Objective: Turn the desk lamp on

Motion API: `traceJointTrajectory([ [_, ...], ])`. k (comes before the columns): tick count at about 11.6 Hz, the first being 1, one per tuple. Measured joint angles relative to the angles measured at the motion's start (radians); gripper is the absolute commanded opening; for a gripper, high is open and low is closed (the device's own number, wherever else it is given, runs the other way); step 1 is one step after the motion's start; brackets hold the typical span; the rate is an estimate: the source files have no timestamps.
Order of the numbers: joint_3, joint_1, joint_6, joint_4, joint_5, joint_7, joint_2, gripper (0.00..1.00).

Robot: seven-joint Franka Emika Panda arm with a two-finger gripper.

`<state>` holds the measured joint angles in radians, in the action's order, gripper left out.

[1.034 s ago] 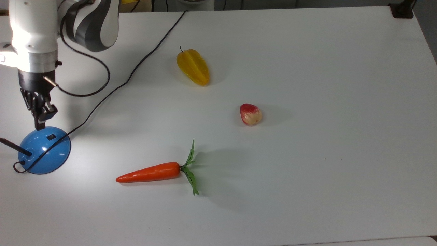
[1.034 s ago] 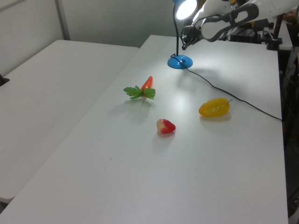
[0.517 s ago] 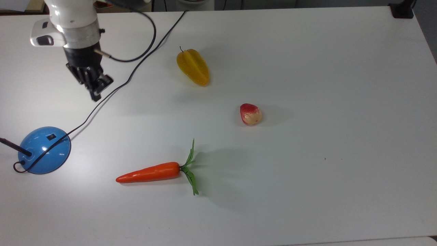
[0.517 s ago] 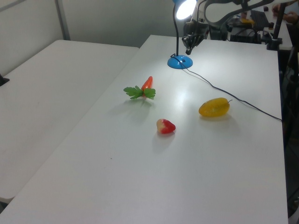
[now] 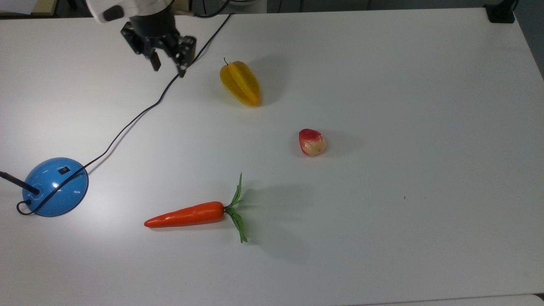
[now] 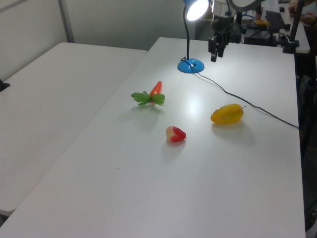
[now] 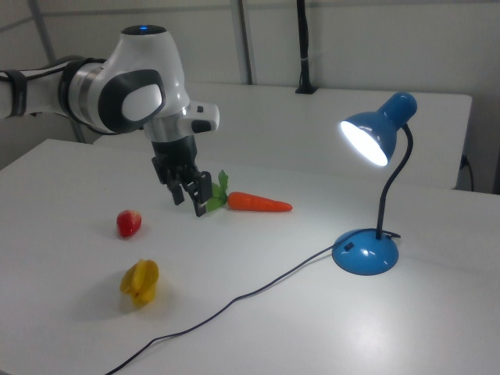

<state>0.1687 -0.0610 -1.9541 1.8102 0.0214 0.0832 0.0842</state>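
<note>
Since a second ago the gripper has lifted off the desk lamp and swung away, its fingers now spread and empty above the cord. Taking the top view from left to right: the lit lamp stands at the table's left edge; the carrot lies near its right; the yellow star fruit sits farther right beside the gripper; the red fruit lies farthest from the lamp.
</note>
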Motion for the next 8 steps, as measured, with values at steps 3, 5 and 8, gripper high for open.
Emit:
traceJointTrajectory([
  [3,0.0,-0.037,0.147,0.016,0.0,-0.058,-0.06,1.0],
  [5,-0.045,-0.02,0.209,-0.011,0.0,-0.064,-0.082,1.0],
  [8,-0.114,0.034,0.347,-0.068,0.001,-0.098,-0.109,1.0],
])
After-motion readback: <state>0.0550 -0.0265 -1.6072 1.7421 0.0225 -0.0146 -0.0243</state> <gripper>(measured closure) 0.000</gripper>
